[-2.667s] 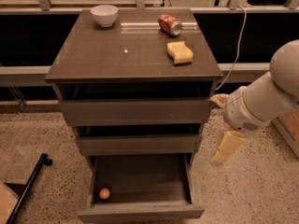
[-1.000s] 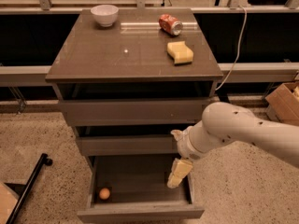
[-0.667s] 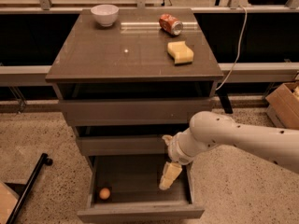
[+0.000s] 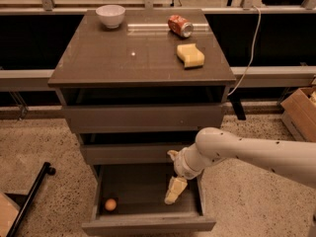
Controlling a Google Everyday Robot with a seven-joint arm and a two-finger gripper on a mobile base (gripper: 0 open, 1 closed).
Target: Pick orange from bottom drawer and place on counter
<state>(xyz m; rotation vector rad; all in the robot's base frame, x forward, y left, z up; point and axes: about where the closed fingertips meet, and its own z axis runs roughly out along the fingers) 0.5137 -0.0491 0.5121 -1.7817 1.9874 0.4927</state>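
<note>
The gripper [image 4: 175, 191] hangs over the right side of the open bottom drawer [image 4: 148, 226], its jaws wide open, while the orange [image 4: 110, 204] lies well apart in the front-left corner. A sideways reach could set the round fruit rolling, or the arm could catch the middle drawer [image 4: 133, 153] on the lift towards the counter [image 4: 133, 58].

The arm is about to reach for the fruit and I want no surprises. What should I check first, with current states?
1. Bottom drawer pulled open: ok.
2. Orange in view, nothing covering it: ok.
3. Gripper above the orange: not ok; it hangs over the drawer's other side.
4. Orange gripped: not ok; it lies apart.
5. Bare spot on counter beside white bowl, soda can, sponge: ok.
</note>
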